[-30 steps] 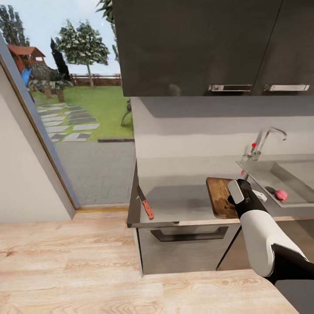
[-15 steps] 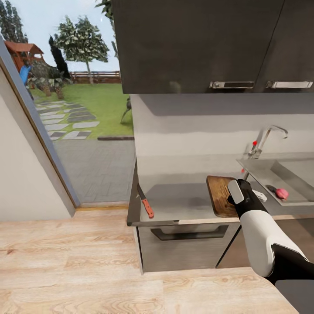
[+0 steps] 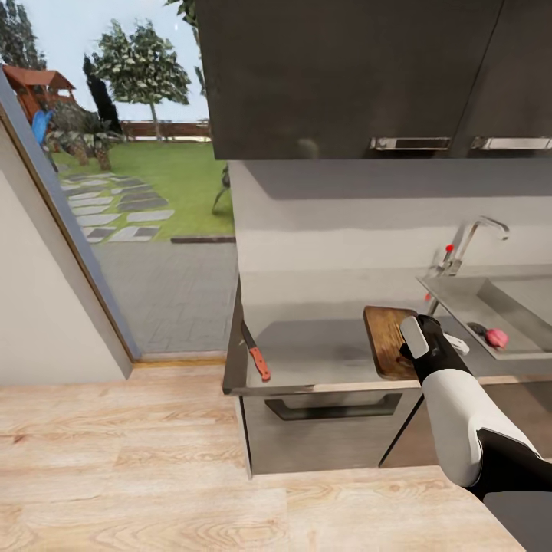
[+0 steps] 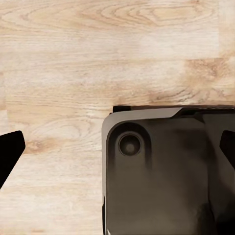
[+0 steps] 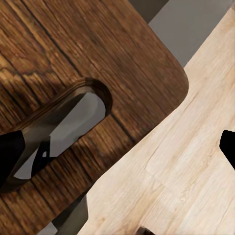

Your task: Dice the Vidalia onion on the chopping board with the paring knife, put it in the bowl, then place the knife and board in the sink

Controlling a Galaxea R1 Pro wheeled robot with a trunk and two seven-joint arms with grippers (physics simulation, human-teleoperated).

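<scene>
We hover our right gripper (image 3: 405,354), fingers spread and empty, above the chopping board's (image 3: 385,341) handle slot (image 5: 68,128); one finger should enter it squarely.

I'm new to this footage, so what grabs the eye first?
The right gripper hovers at the near end of the brown chopping board on the grey countertop. A red-handled paring knife lies near the counter's left edge, and a pinkish onion sits in the sink.

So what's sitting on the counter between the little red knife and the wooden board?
Nothing: in the head view, only bare grey countertop lies between the paring knife and the chopping board.
</scene>
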